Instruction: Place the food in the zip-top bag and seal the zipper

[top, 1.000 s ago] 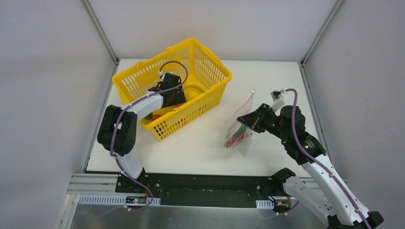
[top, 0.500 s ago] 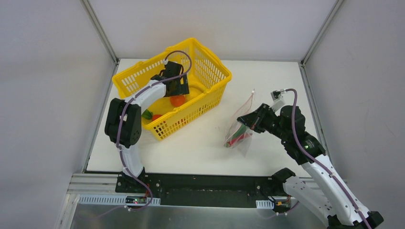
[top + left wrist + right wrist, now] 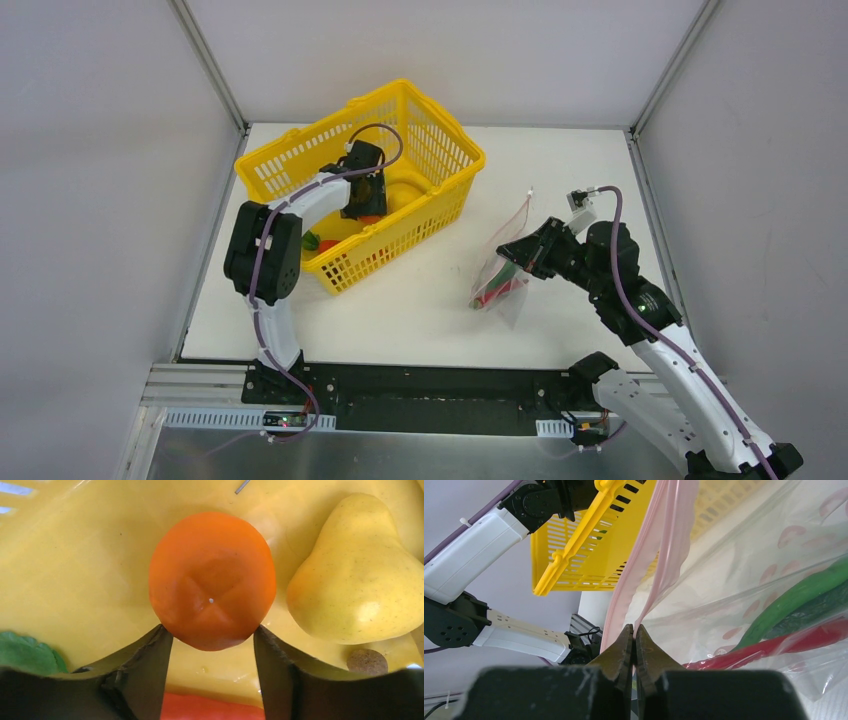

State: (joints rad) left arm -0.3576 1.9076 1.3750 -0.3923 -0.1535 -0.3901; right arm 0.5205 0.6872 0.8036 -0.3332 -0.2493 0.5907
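In the left wrist view an orange round fruit [image 3: 212,580] lies on the basket floor, and my left gripper [image 3: 212,630] has one fingertip against each side of its near half. From above, that gripper [image 3: 365,205] is down inside the yellow basket [image 3: 300,165]. My right gripper [image 3: 634,630] is shut on the edge of the zip-top bag [image 3: 500,275], just below its pink zipper [image 3: 664,540], and holds the bag up off the table. Inside the bag lie a long green pepper [image 3: 804,595] and a red chili [image 3: 794,640].
A yellow pear-shaped fruit [image 3: 360,580] sits right of the orange one. A green leafy piece [image 3: 25,652] and something red [image 3: 210,710] also lie in the basket. The basket's walls enclose my left gripper. The right gripper [image 3: 515,250] hangs over the table's right half.
My left gripper came down a little over the orange fruit and closed in on it. The right arm and the bag have not moved.
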